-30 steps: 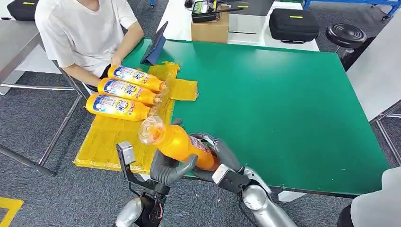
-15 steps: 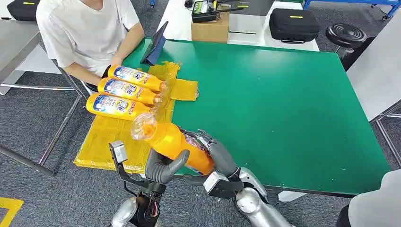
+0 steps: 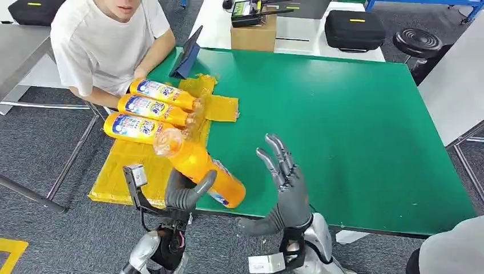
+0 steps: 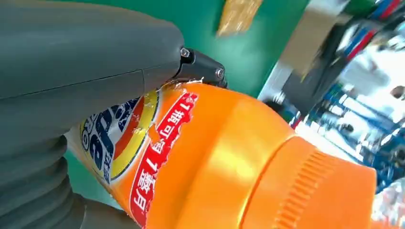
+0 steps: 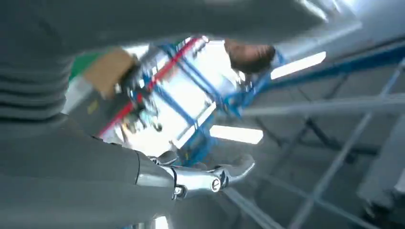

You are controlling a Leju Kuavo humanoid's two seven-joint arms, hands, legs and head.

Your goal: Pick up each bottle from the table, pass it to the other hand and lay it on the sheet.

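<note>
left hand (image 3: pixel 185 194) grips orange bottle (image 3: pixel 197 168) over table's near edge (image 3: pixel 354 228) | right hand (image 3: pixel 288 191) spread, empty | green top beyond bare | wrist view: bottle label (image 4: pixel 138 143)

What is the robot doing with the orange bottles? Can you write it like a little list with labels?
left hand: left hand grips the orange bottle, tilted, above the near edge of the yellow sheet
right hand: right hand holds nothing, fingers spread and pointing up, apart from the bottle
bottles on sheet: three bottles lying side by side
table: green table
person: a person in a white shirt sits at the far left corner, a hand by the farthest bottle
handover: done, judging by who holds the bottle
</note>
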